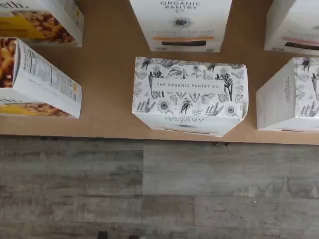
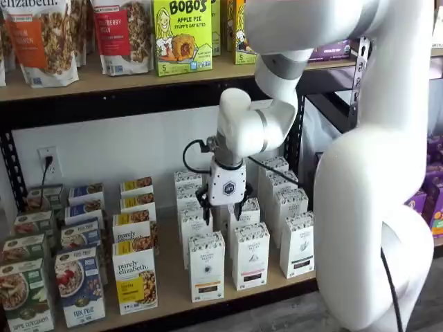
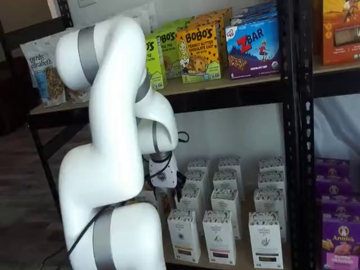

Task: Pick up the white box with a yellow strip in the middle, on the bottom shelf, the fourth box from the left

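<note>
I am in the approach step. My claw (image 2: 223, 205) hangs empty above the bottom shelf (image 2: 173, 290), its black fingers spread wide. The white box (image 2: 206, 266), with its pale yellow strip, stands upright at the shelf's front edge, just below and in front of the claw. In the wrist view its speckled top (image 1: 188, 93) sits near centre. Next I judge I must descend, straddling the box top squarely.

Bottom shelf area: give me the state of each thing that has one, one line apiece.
white box, upright, closed, at the bottom shelf's front edge, ungripped
pincer, open, empty, touching no box
wall socket, cord plugged in
</note>
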Action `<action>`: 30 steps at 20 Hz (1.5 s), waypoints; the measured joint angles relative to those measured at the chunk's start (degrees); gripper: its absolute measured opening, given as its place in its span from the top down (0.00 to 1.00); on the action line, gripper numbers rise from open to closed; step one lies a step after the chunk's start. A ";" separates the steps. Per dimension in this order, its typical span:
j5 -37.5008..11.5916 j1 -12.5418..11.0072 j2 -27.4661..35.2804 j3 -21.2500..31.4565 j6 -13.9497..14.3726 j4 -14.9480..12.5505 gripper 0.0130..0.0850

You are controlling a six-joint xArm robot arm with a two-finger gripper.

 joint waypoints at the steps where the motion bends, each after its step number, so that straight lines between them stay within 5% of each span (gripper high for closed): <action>1: -0.23 0.05 0.64 -0.29 -0.35 0.43 0.00; 13: -1.75 0.37 8.21 -5.47 -2.75 3.26 0.00; 30: -2.59 -0.67 18.09 -15.00 -2.77 2.10 0.00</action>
